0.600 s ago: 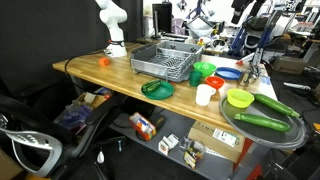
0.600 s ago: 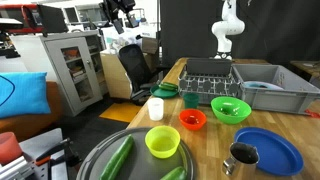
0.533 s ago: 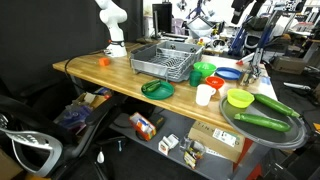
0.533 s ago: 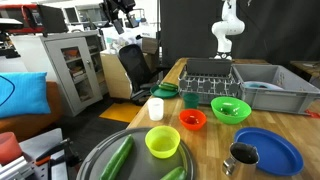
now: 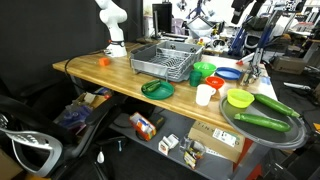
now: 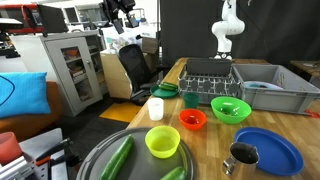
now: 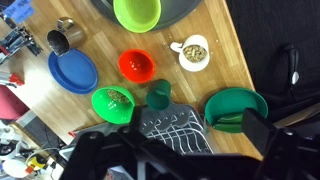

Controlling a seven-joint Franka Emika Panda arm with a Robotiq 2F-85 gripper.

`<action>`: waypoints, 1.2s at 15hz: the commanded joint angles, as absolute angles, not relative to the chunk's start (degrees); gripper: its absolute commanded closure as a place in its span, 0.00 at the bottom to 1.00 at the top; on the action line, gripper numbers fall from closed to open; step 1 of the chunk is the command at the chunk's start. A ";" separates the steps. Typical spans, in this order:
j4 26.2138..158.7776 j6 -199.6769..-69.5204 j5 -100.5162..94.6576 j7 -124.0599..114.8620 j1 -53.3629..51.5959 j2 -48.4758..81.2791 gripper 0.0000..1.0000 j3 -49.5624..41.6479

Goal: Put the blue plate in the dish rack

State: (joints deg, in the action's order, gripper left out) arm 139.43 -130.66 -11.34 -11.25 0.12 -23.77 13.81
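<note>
The blue plate (image 7: pixel 73 71) lies flat on the wooden table beside a metal cup (image 7: pixel 65 40). It also shows in both exterior views (image 5: pixel 228 73) (image 6: pixel 267 150). The grey wire dish rack (image 5: pixel 165 60) (image 6: pixel 208 72) stands further along the table and shows under my gripper in the wrist view (image 7: pixel 175 128). My gripper (image 7: pixel 175 152) hangs high above the rack end of the table, open and empty, far from the blue plate. The white arm (image 5: pixel 112 22) (image 6: pixel 228 30) stands at the table's far end.
Around the plate are a red bowl (image 7: pixel 138 66), a green bowl (image 7: pixel 115 103), a green cup (image 7: pixel 159 95), a white cup (image 7: pixel 190 52), a yellow-green bowl (image 7: pixel 138 12) and a dark green plate (image 7: pixel 237 108). A round grey tray (image 6: pixel 100 157) holds cucumbers. A grey bin (image 6: pixel 268 88) sits beside the rack.
</note>
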 commanded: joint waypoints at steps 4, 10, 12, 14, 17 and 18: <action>139.33 -130.47 -11.98 -11.73 -1.15 -23.63 0.00 12.66; 139.33 -130.47 -11.98 -11.73 -1.15 -23.63 0.00 12.66; 139.35 -130.42 -11.76 -12.31 -0.89 -23.42 0.00 12.45; 139.59 -130.38 -12.22 -14.97 0.21 -23.26 0.00 12.25; 139.22 -129.82 -15.23 -22.28 3.22 -21.87 0.00 12.29; 138.93 -130.20 -16.34 -24.39 4.07 -21.06 0.00 12.11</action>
State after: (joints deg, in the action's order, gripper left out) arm 139.88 -130.39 -13.24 -18.49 1.89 -23.11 11.78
